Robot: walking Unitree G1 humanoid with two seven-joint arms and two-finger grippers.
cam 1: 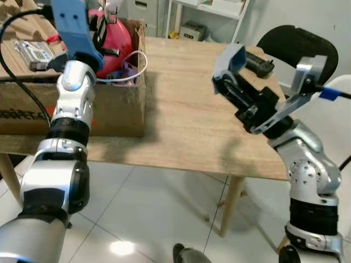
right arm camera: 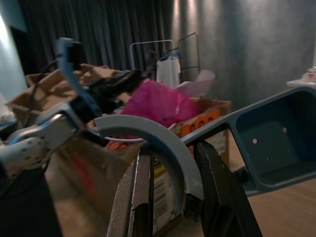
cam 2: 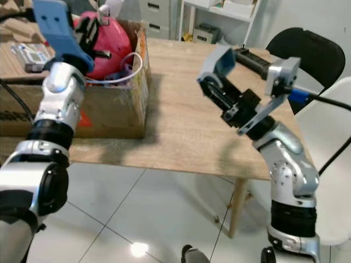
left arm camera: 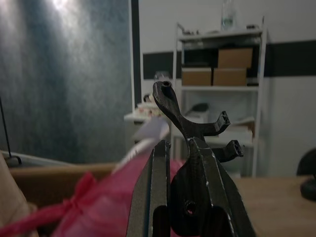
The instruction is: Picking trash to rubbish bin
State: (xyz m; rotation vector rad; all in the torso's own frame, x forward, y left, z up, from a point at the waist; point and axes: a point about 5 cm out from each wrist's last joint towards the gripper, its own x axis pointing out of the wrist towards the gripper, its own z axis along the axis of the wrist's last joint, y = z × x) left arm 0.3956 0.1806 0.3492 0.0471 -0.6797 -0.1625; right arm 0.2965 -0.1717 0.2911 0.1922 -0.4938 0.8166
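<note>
A cardboard box (cam 1: 118,109) stands on the left of the wooden table (cam 1: 181,120) with a pink bag (cam 1: 118,41) inside. My left gripper (cam 1: 105,21) is raised over the bag, fingers shut, with a black hooked plastic piece between them. My right gripper (cam 1: 229,83) hangs above the table's right half, shut on a blue-grey plastic piece (cam 1: 230,59). That piece has a curved arm (right arm camera: 163,143) between the fingers and a box-shaped end (right arm camera: 269,140).
A white cable (cam 1: 138,68) loops over the box's right wall. A black object (cam 1: 258,63) lies on the far right of the table. A black chair (cam 1: 296,44) and a white chair (cam 1: 334,120) stand to the right. Tiled floor lies below the table's front edge.
</note>
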